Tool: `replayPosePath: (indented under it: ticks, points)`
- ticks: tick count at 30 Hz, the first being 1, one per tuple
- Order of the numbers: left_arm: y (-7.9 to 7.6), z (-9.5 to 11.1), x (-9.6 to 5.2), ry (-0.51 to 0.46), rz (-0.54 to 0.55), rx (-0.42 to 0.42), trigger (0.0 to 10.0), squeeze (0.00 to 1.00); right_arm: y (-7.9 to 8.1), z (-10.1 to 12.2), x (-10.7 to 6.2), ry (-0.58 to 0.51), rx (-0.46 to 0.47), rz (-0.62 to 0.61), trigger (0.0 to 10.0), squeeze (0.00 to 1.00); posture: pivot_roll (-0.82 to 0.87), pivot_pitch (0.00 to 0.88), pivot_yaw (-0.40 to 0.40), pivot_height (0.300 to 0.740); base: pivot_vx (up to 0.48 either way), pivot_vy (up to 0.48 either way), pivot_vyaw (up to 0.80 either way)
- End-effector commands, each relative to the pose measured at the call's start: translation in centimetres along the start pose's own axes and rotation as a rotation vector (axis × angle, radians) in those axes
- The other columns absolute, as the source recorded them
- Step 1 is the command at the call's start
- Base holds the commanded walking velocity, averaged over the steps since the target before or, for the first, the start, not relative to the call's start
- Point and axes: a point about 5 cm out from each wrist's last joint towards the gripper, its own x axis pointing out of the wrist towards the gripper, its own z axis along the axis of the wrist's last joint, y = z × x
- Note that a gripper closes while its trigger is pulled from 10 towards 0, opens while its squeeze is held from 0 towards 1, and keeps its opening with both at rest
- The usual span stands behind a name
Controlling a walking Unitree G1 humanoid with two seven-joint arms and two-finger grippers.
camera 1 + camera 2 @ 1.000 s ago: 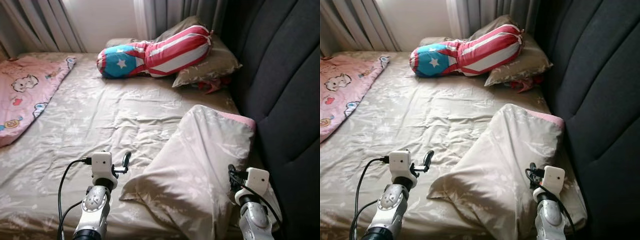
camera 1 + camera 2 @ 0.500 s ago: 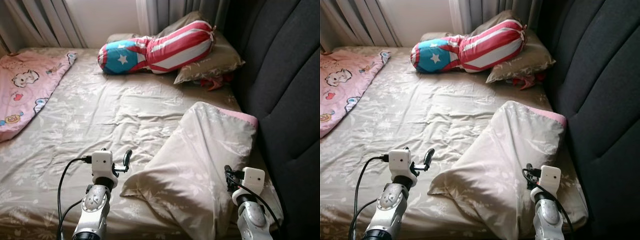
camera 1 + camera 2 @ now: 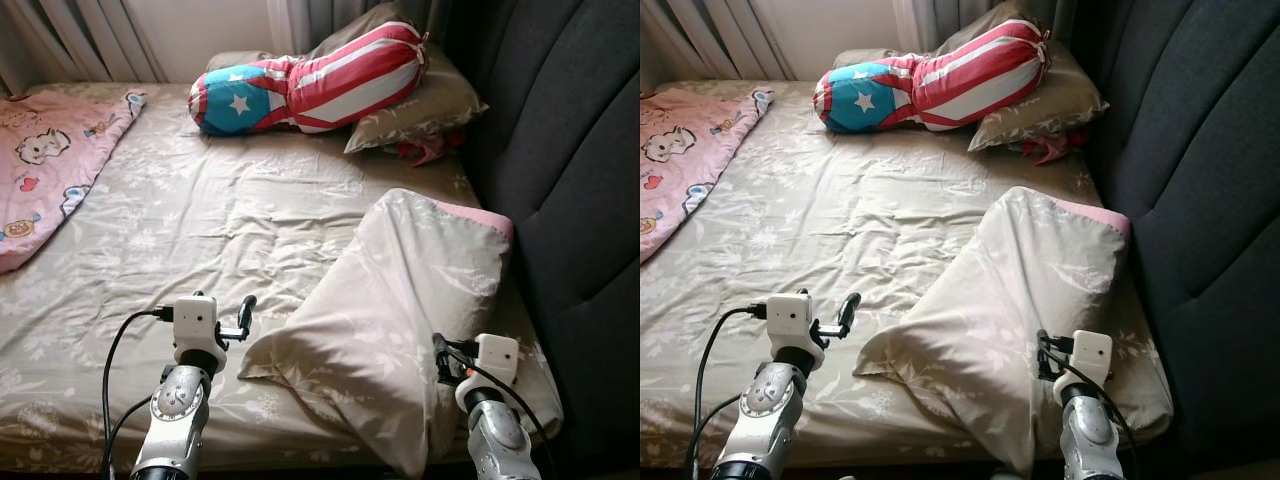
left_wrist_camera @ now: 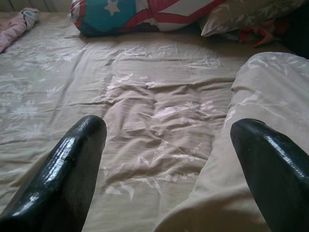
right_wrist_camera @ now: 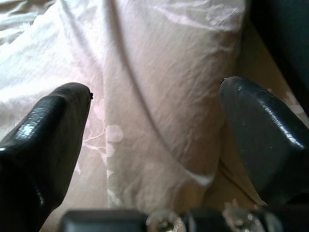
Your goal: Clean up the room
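We see both jaws spread: left gripper (image 4: 166, 145) over wrinkled floral sheet (image 3: 200, 230), right gripper (image 5: 154, 104) just above the beige pillow (image 3: 400, 300). Pillow: soft, creased cotton, pink edge, lower right of frame, against the padded headboard (image 3: 570, 150).

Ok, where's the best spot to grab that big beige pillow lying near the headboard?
Probably the pillow's near corner, the flattened flap pointing toward the left claw. It lies thin and loose on the sheet, so come in low from the robot's side; the far end is plump and sits against the headboard.
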Motion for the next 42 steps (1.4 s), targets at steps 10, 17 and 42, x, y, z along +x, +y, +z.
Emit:
replayPosePath:
  ticks: [10,17,42]
  points:
    - [-0.7,0.5,-0.1,0.007,-0.056,0.004,10.0,0.00,0.5,0.0,0.1,-0.001,-0.028,-0.001,10.0,0.00,-0.12,0.195,0.004,0.661,0.000,0.000,0.00]
    - [-1.0,1.1,-0.2,-0.003,-0.081,0.001,10.0,0.00,0.4,-0.3,0.1,0.018,-0.015,-0.004,10.0,0.00,-0.11,0.219,0.009,0.661,0.000,0.000,0.00]
    - [-1.2,3.6,-2.7,-0.001,-0.206,0.113,10.0,0.00,0.4,1.4,2.2,0.138,0.165,-0.093,10.0,0.00,0.00,0.333,0.069,0.661,0.000,0.000,0.00]
